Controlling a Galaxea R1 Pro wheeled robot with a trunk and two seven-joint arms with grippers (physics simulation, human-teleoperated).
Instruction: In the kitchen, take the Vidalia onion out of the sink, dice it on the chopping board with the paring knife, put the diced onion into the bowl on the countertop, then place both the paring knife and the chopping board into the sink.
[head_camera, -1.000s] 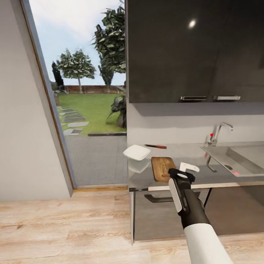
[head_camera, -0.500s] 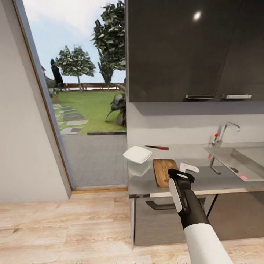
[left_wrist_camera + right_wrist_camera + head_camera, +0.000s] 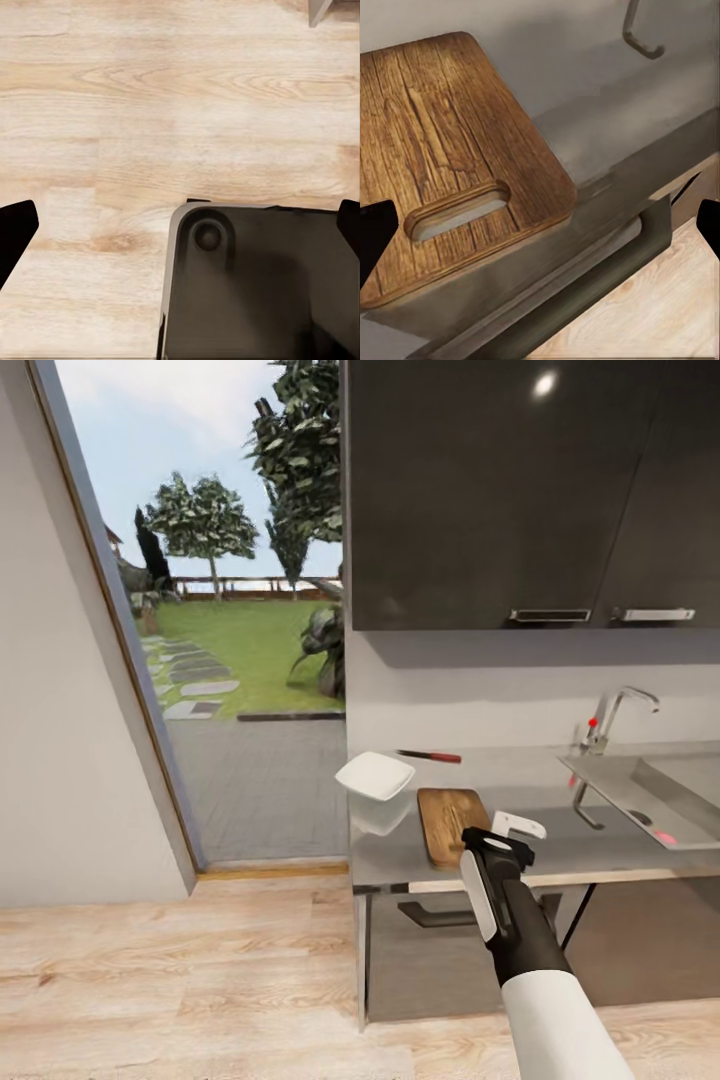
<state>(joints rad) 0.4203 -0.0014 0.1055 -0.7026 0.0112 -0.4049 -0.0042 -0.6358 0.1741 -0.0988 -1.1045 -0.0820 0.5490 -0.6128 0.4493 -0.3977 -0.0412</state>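
The camera view drifts slightly forward; objects stay put. Right hand (image 3: 505, 838) hangs released over the tabletop's (image 3: 560, 850) front edge beside the chopping board (image 3: 450, 825). Sink (image 3: 650, 790) far right; onion unseen, approach incomplete.

Bare countertop (image 3: 560, 845) lay open between the chopping board (image 3: 450, 823) and the sink (image 3: 650, 790), while the bowl (image 3: 375, 775) crowded the board's left side, the paring knife (image 3: 428, 756) lay behind, and dark wall cabinets (image 3: 520, 490) hung overhead.
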